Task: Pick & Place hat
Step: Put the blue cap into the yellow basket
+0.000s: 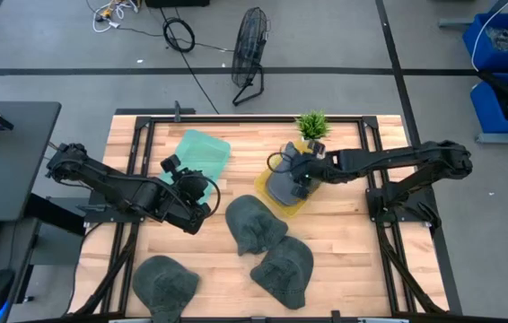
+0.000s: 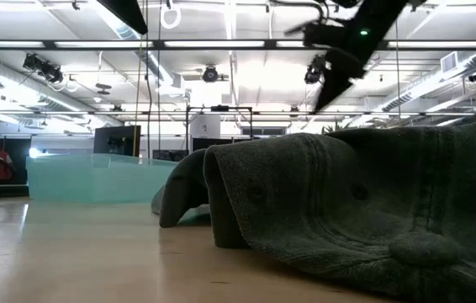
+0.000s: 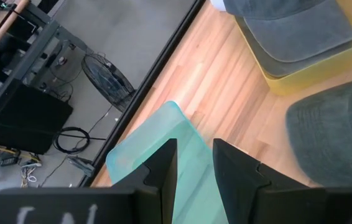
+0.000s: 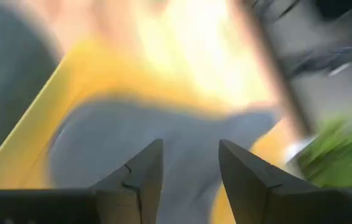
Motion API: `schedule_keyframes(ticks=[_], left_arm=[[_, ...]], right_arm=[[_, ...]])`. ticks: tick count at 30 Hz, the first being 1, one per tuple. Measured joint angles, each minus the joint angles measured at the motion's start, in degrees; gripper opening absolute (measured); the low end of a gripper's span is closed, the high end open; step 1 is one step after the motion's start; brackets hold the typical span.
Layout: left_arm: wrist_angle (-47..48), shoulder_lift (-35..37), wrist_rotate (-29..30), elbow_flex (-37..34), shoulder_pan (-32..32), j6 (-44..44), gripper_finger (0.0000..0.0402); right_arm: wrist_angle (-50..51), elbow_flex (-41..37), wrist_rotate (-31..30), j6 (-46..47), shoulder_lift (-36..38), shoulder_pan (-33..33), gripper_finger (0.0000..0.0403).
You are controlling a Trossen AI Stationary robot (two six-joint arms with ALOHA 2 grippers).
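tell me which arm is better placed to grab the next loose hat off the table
Left, likely. The left gripper hangs open beside the nearest loose hat, while the right gripper is open over the hat in the yellow tray.

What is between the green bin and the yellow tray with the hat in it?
Only bare wooden table lies between the green bin and the yellow tray. The high view shows it, and the left wrist view does too.

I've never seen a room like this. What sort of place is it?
Probably a robotics lab or workshop: two robot arms on a framed wooden table, a bare floor with loose cables and a fan, and blue storage bins alongside.
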State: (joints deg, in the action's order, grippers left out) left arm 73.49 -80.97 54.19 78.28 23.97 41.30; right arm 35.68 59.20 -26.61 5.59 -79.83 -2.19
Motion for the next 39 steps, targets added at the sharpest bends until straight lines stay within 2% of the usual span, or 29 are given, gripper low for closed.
schedule_keyframes(ticks=[3, 7, 9, 11, 13, 15, 21, 25, 27, 31, 39], left_arm=[[-0.01, 0.00, 0.00, 0.00, 0.00, 0.00, 0.0105], [-0.02, -0.01, 0.00, 0.00, 0.00, -0.01, 0.0105], [0.05, -0.02, 0.00, 0.00, 0.00, -0.05, 0.0105], [0.17, -0.02, 0.00, -0.02, 0.00, -0.13, 0.0105], [0.19, -0.02, 0.00, -0.02, 0.00, -0.13, 0.0105], [0.20, -0.02, 0.00, -0.02, 0.00, -0.13, 0.0105], [0.41, -0.02, 0.00, -0.02, 0.02, -0.13, 0.0105], [0.92, -0.02, 0.00, -0.02, 0.00, -0.12, 0.0105], [0.91, -0.02, 0.02, -0.02, -0.03, -0.10, 0.0105], [0.90, -0.02, 0.02, -0.02, -0.04, -0.09, 0.0105], [0.76, -0.02, -2.04, -0.02, 0.00, -0.02, 0.0098]], right_arm=[[-9.71, -0.52, -2.37, -4.72, -0.25, -2.29, 0.0143], [-14.26, -1.18, -2.22, -7.13, -1.60, -7.04, 0.0083], [-13.94, -1.24, -0.36, -7.07, -2.85, -9.50, 0.0041], [-13.78, -1.24, 4.23, -6.93, -4.79, -11.73, 0.0011], [-13.68, -1.30, 7.64, -6.17, -6.88, -13.28, 0.0012], [-13.26, -1.31, 8.19, -4.77, -9.12, -14.18, 0.0012], [-3.58, -1.31, 6.09, -3.23, -13.05, -14.64, 0.0006], [0.69, -1.31, 2.36, 0.27, -12.62, -14.48, 0.0003], [1.00, -1.31, 3.93, 1.67, -12.41, -14.64, 0.0003], [0.46, -1.31, 11.74, 1.42, -12.44, -15.03, 0.0002], [5.31, 1.02, 11.12, 1.26, -8.66, -13.08, 0.0003]])
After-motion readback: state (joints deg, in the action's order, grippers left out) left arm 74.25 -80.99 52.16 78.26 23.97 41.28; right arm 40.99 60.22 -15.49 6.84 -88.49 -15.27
